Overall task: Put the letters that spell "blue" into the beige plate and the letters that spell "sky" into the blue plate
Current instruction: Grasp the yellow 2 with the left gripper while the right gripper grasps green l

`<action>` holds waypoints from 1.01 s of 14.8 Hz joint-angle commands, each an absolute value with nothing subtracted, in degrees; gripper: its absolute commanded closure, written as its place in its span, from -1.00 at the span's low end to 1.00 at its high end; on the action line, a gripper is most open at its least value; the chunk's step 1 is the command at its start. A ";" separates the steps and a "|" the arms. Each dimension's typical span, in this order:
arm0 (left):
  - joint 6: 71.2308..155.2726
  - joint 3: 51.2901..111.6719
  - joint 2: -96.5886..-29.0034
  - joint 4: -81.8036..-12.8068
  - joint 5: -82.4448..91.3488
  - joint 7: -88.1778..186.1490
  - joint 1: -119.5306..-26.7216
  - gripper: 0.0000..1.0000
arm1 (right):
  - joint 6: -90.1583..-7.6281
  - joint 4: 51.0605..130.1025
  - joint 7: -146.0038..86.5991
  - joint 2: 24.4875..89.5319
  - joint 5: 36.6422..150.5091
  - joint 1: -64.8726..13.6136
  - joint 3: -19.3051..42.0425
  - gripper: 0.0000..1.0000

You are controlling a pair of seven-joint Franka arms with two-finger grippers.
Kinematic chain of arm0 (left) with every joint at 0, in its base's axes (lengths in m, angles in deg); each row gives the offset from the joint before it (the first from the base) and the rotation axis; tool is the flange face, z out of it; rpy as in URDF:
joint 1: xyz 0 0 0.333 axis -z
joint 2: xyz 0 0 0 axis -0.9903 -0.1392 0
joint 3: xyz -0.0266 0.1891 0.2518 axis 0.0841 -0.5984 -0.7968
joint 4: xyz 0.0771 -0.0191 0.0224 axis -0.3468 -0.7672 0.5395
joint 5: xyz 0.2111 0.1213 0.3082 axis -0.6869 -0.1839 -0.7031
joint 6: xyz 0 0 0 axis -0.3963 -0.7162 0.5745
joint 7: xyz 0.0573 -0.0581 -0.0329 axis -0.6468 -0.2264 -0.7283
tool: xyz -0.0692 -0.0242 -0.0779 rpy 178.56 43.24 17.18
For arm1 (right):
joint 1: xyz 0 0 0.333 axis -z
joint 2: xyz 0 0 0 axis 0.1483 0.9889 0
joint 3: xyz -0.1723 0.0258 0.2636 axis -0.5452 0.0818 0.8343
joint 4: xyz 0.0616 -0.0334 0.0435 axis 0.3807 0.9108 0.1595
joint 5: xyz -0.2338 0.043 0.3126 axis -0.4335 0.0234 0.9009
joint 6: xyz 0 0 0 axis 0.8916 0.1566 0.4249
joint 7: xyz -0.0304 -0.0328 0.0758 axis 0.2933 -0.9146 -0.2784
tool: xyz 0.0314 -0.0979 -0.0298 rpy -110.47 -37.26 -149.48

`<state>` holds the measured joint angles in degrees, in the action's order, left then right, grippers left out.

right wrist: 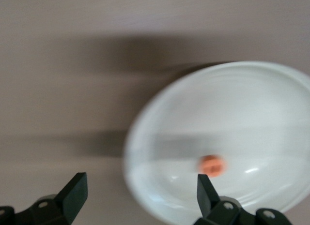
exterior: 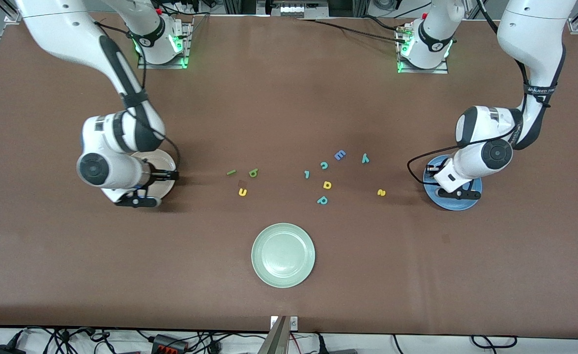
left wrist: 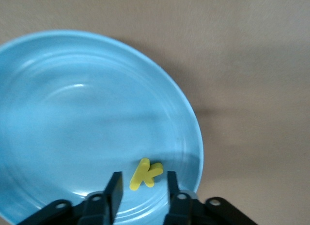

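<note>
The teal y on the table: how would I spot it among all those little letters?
Start at the blue plate at the left arm's end of the table, then look toward the loose cluster of small letters mid-table. The teal y is among the cluster's letters farthest from the front camera, beside the bigger blue E on the blue plate's side. Its forked shape sets it apart from the other teal letters.

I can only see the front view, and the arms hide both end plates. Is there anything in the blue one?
Observer: Yes. A yellow k lies in the blue plate.
Operator: Is a hand gripping it?
Observer: No. The left hand is over the letter with its fingers open and clear of it.
Operator: And the beige plate?
Observer: An orange letter lies in the beige plate, below the right hand, which is wide open over the plate's edge.
</note>
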<state>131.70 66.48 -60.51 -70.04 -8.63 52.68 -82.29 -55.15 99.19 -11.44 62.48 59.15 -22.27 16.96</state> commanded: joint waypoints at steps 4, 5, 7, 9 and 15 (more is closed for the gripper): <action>115.90 71.84 -59.14 -57.04 -8.67 52.45 -82.00 -1.00 | -57.10 99.05 3.15 62.55 66.38 -29.18 17.08 -1.00; 116.06 72.90 -60.28 -55.80 -8.41 52.27 -81.83 -1.00 | -58.24 98.96 6.06 63.07 68.05 -29.53 17.26 -1.00; 117.98 75.19 -62.21 -55.17 -8.76 52.27 -80.60 -1.00 | -59.65 99.05 12.38 63.51 68.16 -33.04 16.91 -1.00; 120.62 75.20 -63.97 -55.08 -8.76 49.74 -77.79 -1.00 | -63.07 99.05 23.17 64.83 67.37 -35.67 16.91 -1.00; 131.87 75.11 -69.95 -55.00 -9.29 44.54 -76.20 -1.00 | -67.48 98.96 42.90 66.59 67.36 -38.50 16.38 -1.00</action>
<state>129.91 75.20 -67.61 -56.65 -8.62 45.37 -75.94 -67.17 99.22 38.13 66.79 67.03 -38.63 17.33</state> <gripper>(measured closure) 0.000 0.000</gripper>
